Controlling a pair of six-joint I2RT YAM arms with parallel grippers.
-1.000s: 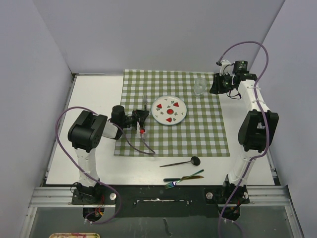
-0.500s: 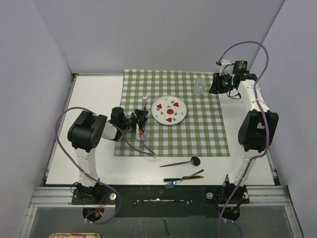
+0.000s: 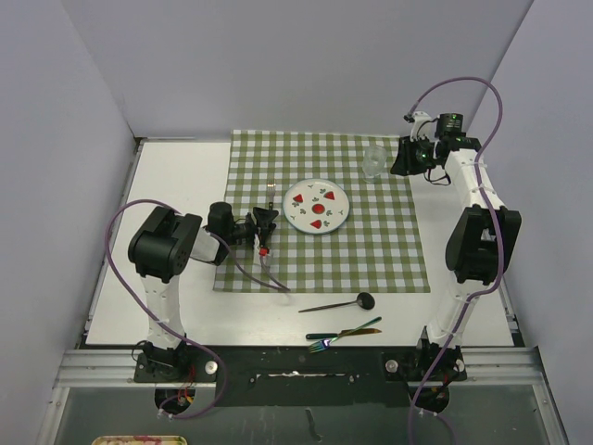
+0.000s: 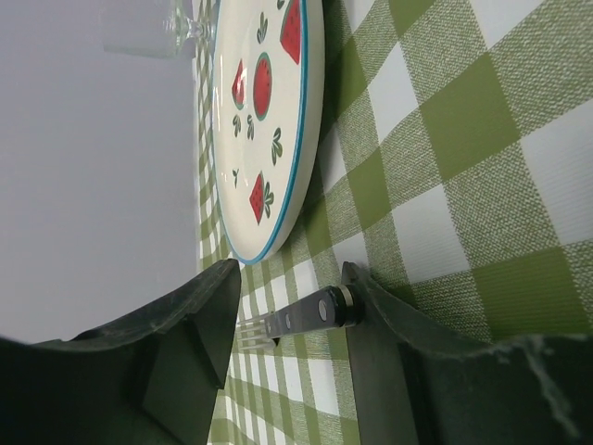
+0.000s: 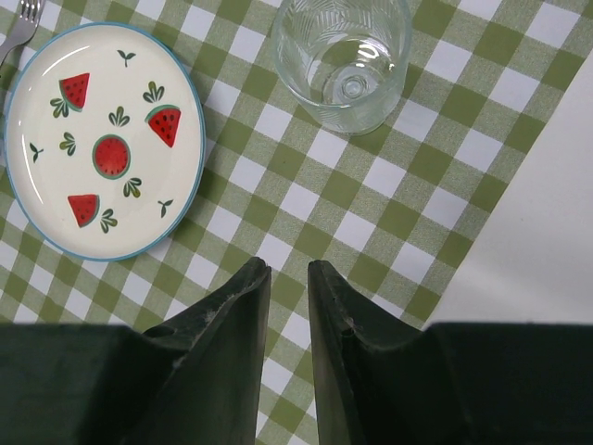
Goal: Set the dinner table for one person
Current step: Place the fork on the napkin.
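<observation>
White flat dinner table (image 3: 176, 176); left end effector (image 4: 289, 298) released; right end effector (image 5: 288, 274) seemingly ajar.

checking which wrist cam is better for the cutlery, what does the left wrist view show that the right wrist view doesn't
Only the left wrist view: the left gripper, jaws apart, with the riveted handle of the fork lying between them on the checked cloth.
Only the right wrist view: the right gripper, jaws slightly apart and empty, and a bare strip of the dinner table.
Both: the watermelon plate, the glass, the checked cloth, and the fork, though the right wrist view catches only its tines.
</observation>
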